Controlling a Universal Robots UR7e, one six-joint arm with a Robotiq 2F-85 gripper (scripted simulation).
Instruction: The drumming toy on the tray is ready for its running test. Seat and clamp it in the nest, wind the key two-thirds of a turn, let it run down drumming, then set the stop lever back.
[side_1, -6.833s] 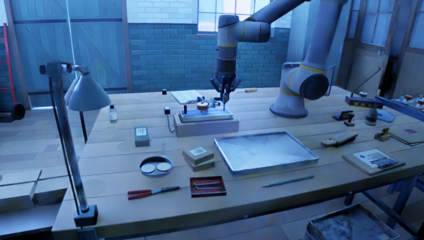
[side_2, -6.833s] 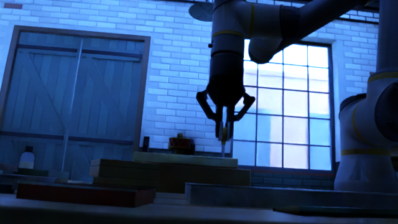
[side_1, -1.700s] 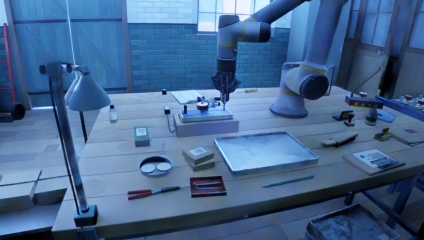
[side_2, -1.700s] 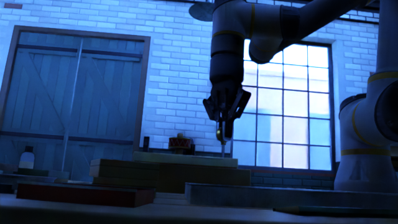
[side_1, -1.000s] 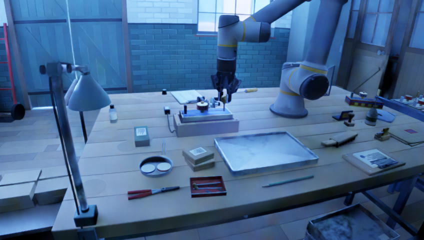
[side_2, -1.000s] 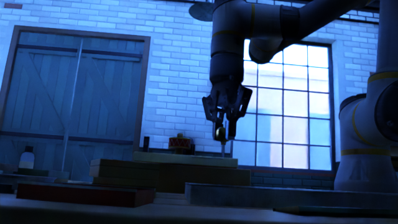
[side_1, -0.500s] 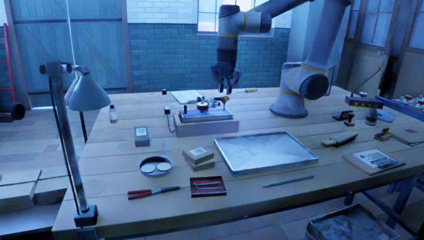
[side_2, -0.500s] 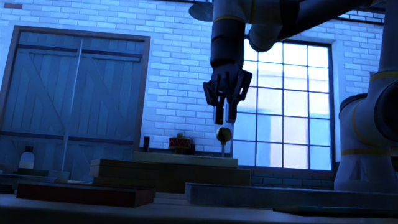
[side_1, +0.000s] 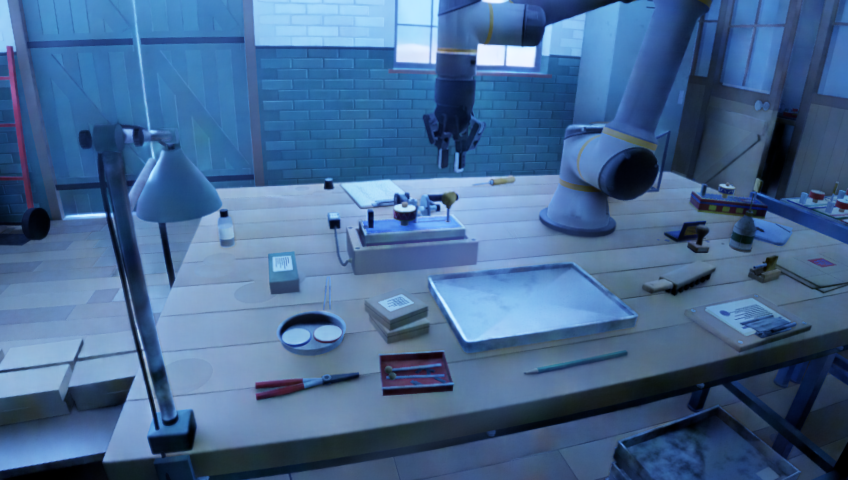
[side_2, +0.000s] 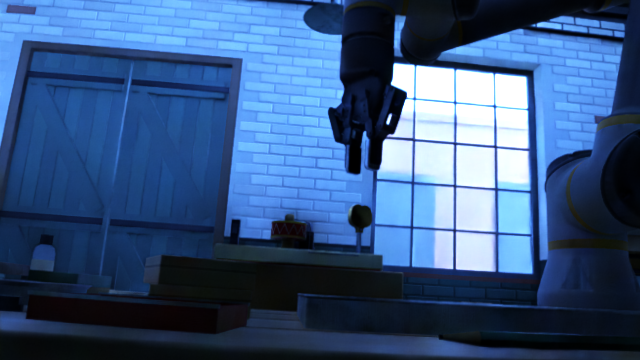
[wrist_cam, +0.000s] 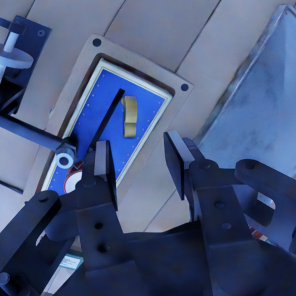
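The drum (wrist_cam: 72, 180) of the toy is partly hidden behind my left finger in the wrist camera. The drumming toy (side_1: 410, 221), a blue plate with a red drum (side_2: 288, 228) and a brass winding key (wrist_cam: 129, 116), sits in the wooden nest (side_1: 412, 248) at the back of the bench. A dark clamp arm (wrist_cam: 33, 134) reaches over its drum end. The key (side_1: 448, 199) stands upright on its stem at the toy's right end, and my gripper (side_1: 451, 159) hangs well above it, partly open and holding nothing. The grey tray (side_1: 529, 304) in front is bare.
The nest block rises from the bench directly beneath me, with a small black switch box (side_1: 334, 220) wired to its left. Stacked boxes (side_1: 397, 316), a dish (side_1: 312, 332), a red parts tray (side_1: 415, 373), pliers (side_1: 303, 384) and a pencil (side_1: 575, 361) lie along the front; the arm's base (side_1: 580, 205) stands to the right.
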